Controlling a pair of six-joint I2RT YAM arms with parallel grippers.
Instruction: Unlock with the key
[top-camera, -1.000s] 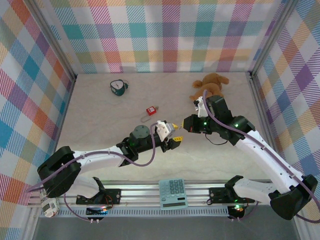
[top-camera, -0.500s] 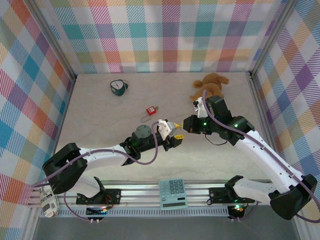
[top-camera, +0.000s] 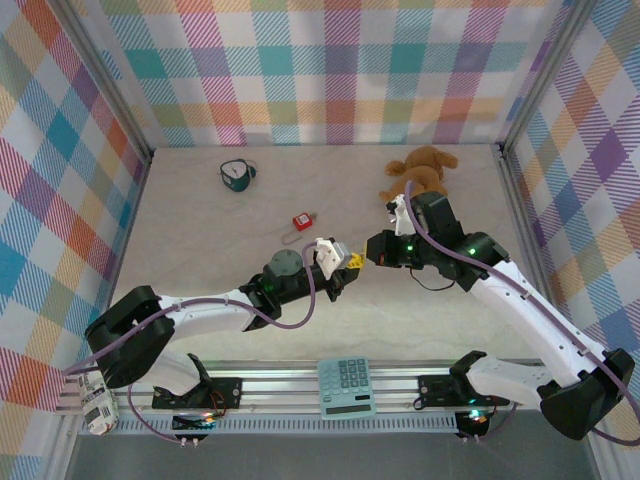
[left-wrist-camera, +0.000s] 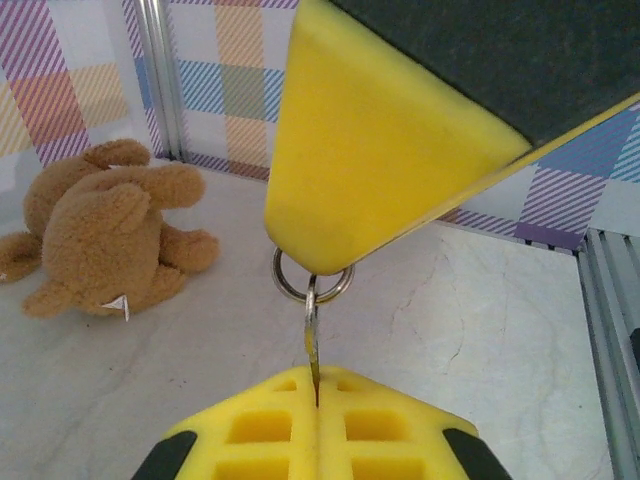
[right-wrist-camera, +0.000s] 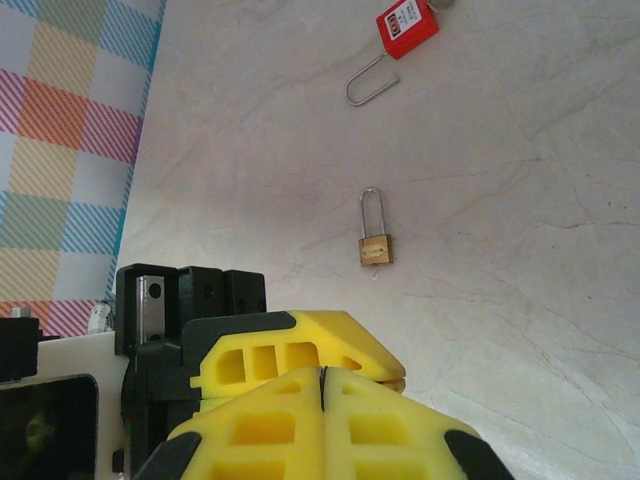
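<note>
Handover in mid-air: the left gripper (left-wrist-camera: 317, 395) clamped the key (left-wrist-camera: 312, 340) by its blade while the right gripper (right-wrist-camera: 322, 385) pinched its ring, likely re-gripping for the closed brass padlock (right-wrist-camera: 375, 247) lying on the table (right-wrist-camera: 520, 200).

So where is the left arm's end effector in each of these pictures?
Top external: the left end effector sits just right of centre, tip to tip with the right end effector.
Left wrist: the end effector is at bottom centre, shut on the key.
Right wrist: it is at lower middle, behind that camera's own fingers.
Shared landmark: the plaid wall.
</note>
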